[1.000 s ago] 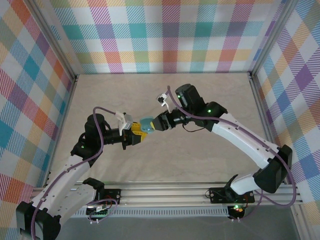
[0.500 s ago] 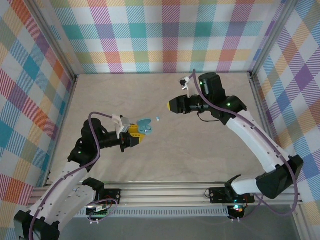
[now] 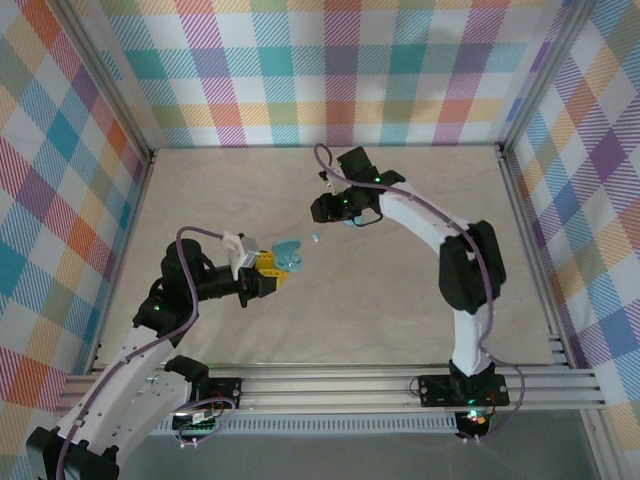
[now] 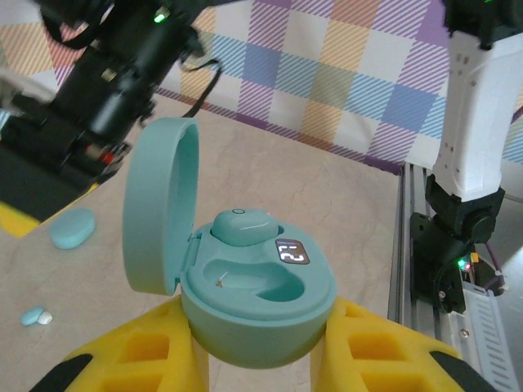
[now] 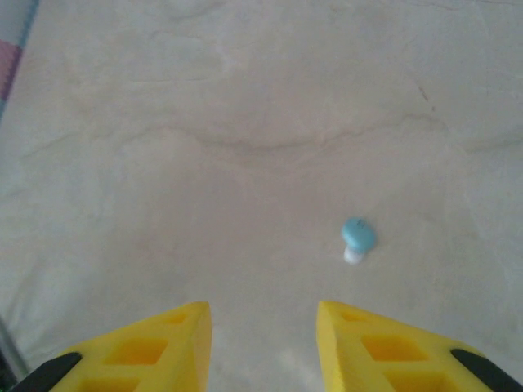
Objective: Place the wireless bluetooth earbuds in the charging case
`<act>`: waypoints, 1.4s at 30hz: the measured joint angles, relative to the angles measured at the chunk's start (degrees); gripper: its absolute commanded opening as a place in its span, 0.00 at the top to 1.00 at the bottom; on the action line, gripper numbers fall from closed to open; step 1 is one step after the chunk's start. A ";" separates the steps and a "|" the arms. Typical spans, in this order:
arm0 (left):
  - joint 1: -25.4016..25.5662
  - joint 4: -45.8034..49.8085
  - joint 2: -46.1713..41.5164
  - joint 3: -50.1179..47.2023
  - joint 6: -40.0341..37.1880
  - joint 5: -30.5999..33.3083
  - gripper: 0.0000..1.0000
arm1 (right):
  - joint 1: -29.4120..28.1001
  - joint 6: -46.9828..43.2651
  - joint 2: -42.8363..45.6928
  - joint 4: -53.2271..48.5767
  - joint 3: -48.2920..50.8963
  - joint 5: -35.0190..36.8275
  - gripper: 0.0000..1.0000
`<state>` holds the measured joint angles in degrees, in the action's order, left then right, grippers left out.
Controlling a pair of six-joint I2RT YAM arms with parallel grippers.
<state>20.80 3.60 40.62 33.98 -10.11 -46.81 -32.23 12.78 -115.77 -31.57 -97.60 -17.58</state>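
Observation:
My left gripper (image 4: pixel 257 331) (image 3: pixel 272 270) is shut on the teal charging case (image 4: pixel 260 302) (image 3: pixel 288 254), held well above the table with its lid standing open. One earbud (image 4: pixel 241 226) sits in the far slot, while the near slot (image 4: pixel 261 282) is empty. Another tiny pale blue earbud (image 5: pixel 358 235) (image 3: pixel 315 238) (image 4: pixel 34 315) lies loose on the table. My right gripper (image 5: pixel 263 314) (image 3: pixel 320 211) hangs over the table, open and empty, with that loose earbud ahead of its fingertips and a little to the right.
A larger rounded teal pebble-like piece (image 4: pixel 72 228) (image 3: pixel 348 219) lies on the table below the right wrist. Plaid walls (image 3: pixel 330 70) enclose the beige table on three sides. A metal rail (image 3: pixel 330 385) runs along the near edge.
My right gripper left the case, swung back and right, then came down over the loose earbud. The left gripper drew slightly back toward its base with the case.

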 measured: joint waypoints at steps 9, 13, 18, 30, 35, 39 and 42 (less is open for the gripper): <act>0.00 1.75 -0.70 0.00 -0.02 0.61 0.85 | -1.62 -2.58 -14.27 -2.25 -10.47 6.29 0.56; 0.00 2.36 -0.74 0.00 -0.13 0.94 0.85 | -2.43 -3.43 -17.59 -3.45 -12.81 8.00 0.56; 0.00 2.43 -0.72 0.00 -0.35 1.05 0.85 | -2.95 -4.74 -19.15 -4.59 -13.73 8.52 0.57; 0.00 2.51 -0.72 0.00 -1.27 1.07 0.86 | -3.13 -6.21 -19.67 -6.05 -13.90 7.89 0.61; 0.00 2.73 -0.74 0.00 -1.29 1.05 0.86 | -3.04 -6.16 -19.19 -4.94 -11.65 6.91 0.63; 0.00 3.93 -1.38 0.00 -1.29 1.11 0.86 | -3.06 -6.05 -17.97 -3.74 -9.33 6.29 0.64; 0.00 4.07 -1.90 0.00 -1.29 1.11 0.86 | -3.19 -5.90 -17.09 -3.63 -7.93 5.79 0.65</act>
<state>20.80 7.66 38.72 33.98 -11.40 -45.69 -35.42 6.87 -132.86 -35.20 -105.54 -11.79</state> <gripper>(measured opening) 0.292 0.355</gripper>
